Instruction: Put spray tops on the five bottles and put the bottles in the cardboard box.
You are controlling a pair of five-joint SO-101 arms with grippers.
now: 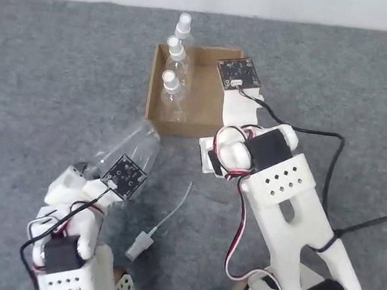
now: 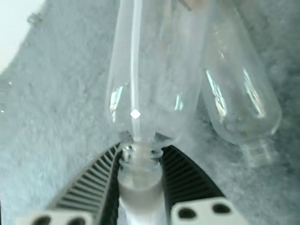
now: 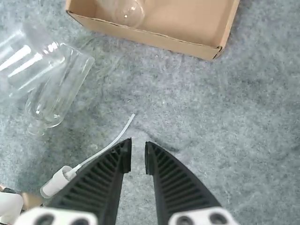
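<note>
My left gripper (image 2: pixel 140 151) is shut on the neck of a clear bottle (image 2: pixel 145 79) that carries a white spray top, its tube running down inside. In the high view this bottle (image 1: pixel 131 146) points toward the cardboard box (image 1: pixel 181 128). A second clear bottle (image 2: pixel 239 103) with a bare neck lies right beside it on the carpet. A loose spray top (image 1: pixel 141 243) with a long tube lies in front of the arms. My right gripper (image 3: pixel 137 145) hovers over the carpet by the tube's tip, shut, nothing between its fingers. Three capped bottles (image 1: pixel 173 96) stand in the box.
The box wall (image 3: pixel 154 40) lies a short way beyond the right gripper, with bare grey carpet between. The loose spray top (image 3: pixel 54 183) lies near the right gripper's fingers. The right arm's black cable (image 1: pixel 327 163) loops over the carpet to the right.
</note>
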